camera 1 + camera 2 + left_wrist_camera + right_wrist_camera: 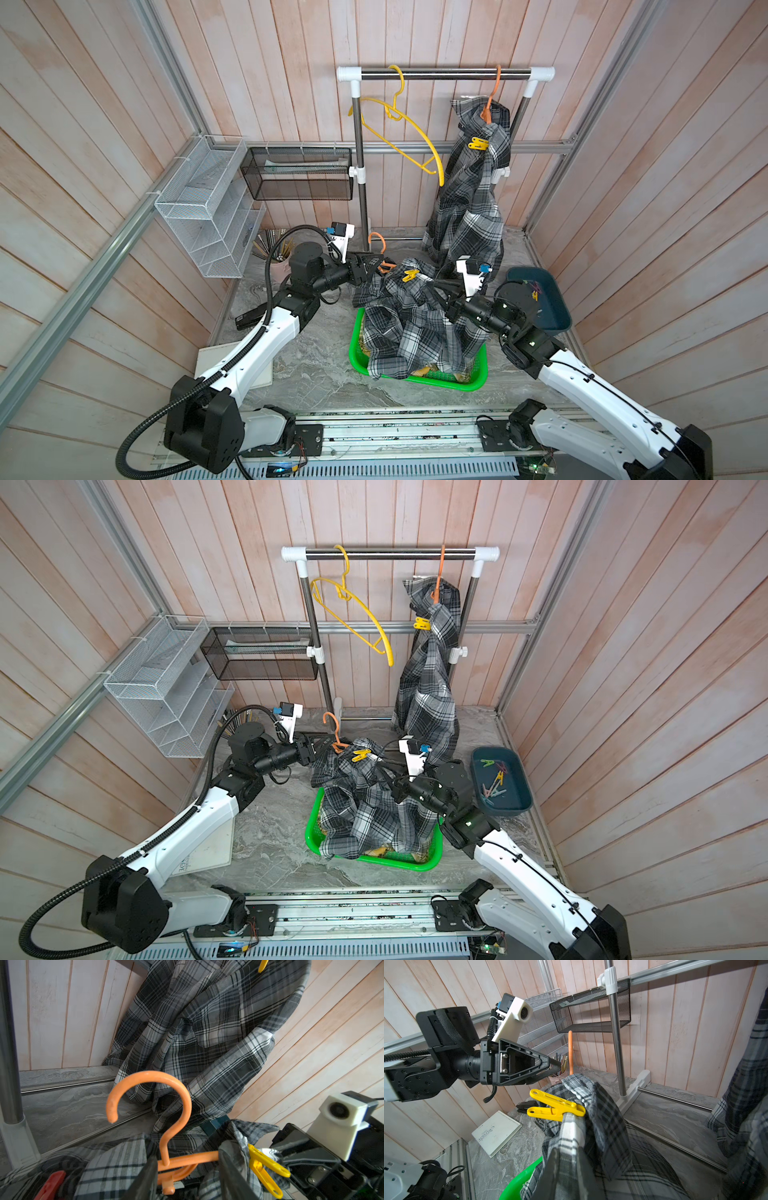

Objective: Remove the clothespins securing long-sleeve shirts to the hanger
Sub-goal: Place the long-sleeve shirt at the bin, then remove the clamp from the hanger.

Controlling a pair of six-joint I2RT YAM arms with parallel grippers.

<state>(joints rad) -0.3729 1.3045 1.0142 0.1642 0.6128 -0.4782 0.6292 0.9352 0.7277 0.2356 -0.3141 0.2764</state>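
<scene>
Clothespin — on shirt, perhaps hanger too

A: The hanging shirt?
B: Grey, black and white plaid; the lower shirt matches.
A: The 2 pins?
B: Yellow, upper pin and lower pin alike.
A: Hangers?
B: Yellow bare hanger, orange lower hanger. Green basket, dark teal tray, grey marbled table.
</scene>
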